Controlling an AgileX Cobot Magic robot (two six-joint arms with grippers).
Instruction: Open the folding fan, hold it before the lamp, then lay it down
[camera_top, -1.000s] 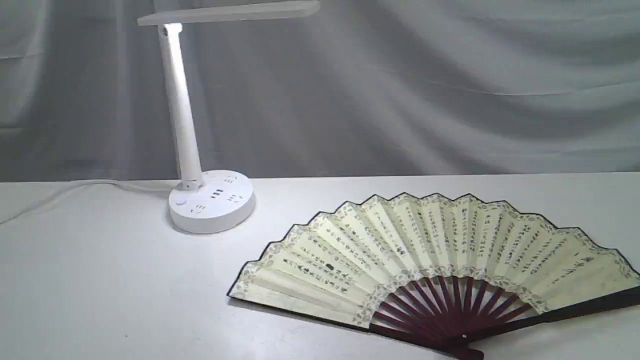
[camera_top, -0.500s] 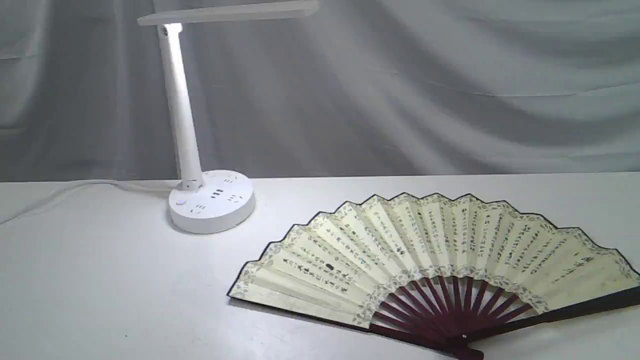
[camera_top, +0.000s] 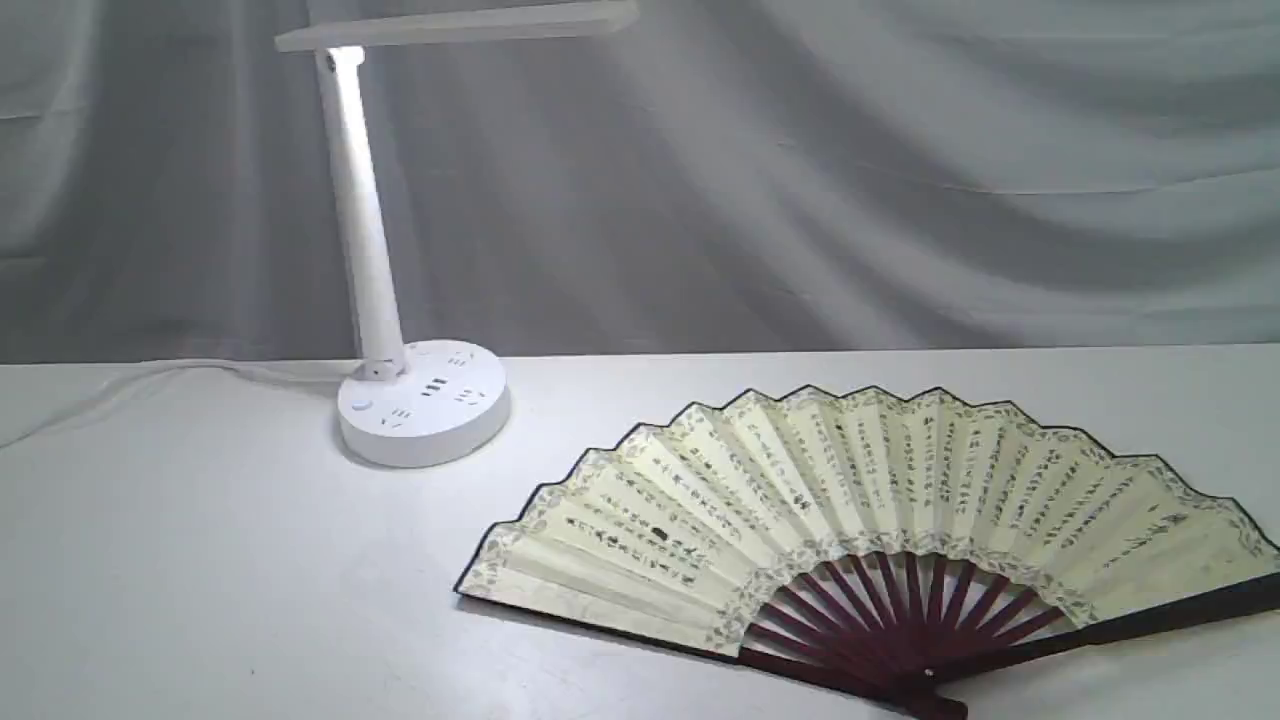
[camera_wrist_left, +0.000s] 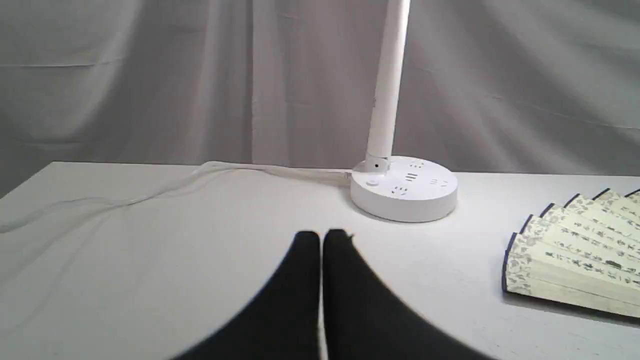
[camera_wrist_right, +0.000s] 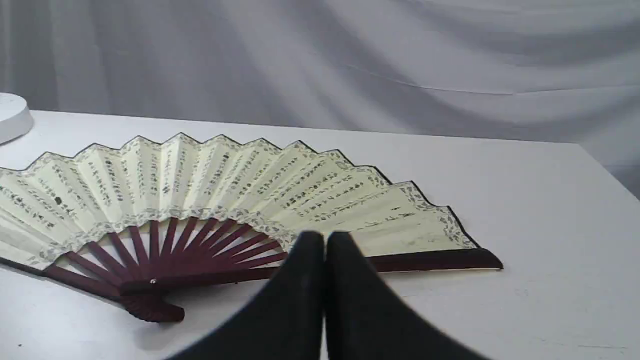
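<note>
Broad white worktop (camera_top: 200, 580), smooth and matte, with a grey cloth (camera_top: 900, 200) hanging in soft folds behind it. Spread across the right side lies the folding fan (camera_top: 880, 480), fully open and flat, its cream leaf pleated into crisp ridges with columns of small black script and a thin dark edge tracing the zigzag rim. To its left and further back stands the lamp (camera_top: 360, 220), well apart from the fan: glossy white plastic, a tall slim stem, a flat light bar (camera_top: 460, 25) at the top and a round base (camera_top: 425, 405) dotted with sockets. Down at the fan's near edge the dark reddish-brown ribs (camera_top: 900, 600) gather to a pivot (camera_top: 930, 675), and one stout guard stick (camera_wrist_right: 435, 260) closes off the right end. The left fingers (camera_wrist_left: 300, 280) are pressed together on nothing, hanging over bare worktop on the near side of the lamp's base. The right fingers (camera_wrist_right: 305, 280) are likewise closed and empty, on the near side of the guard stick. To my eye the laying-down is done, and so is the exit. Both arms are already up and away from the paper, no dragging across those thin pleats, and no clipping the guard stick, which looks light enough to skid on this slick surface. A pale cord (camera_wrist_left: 150, 192) trails off behind the lamp.
</note>
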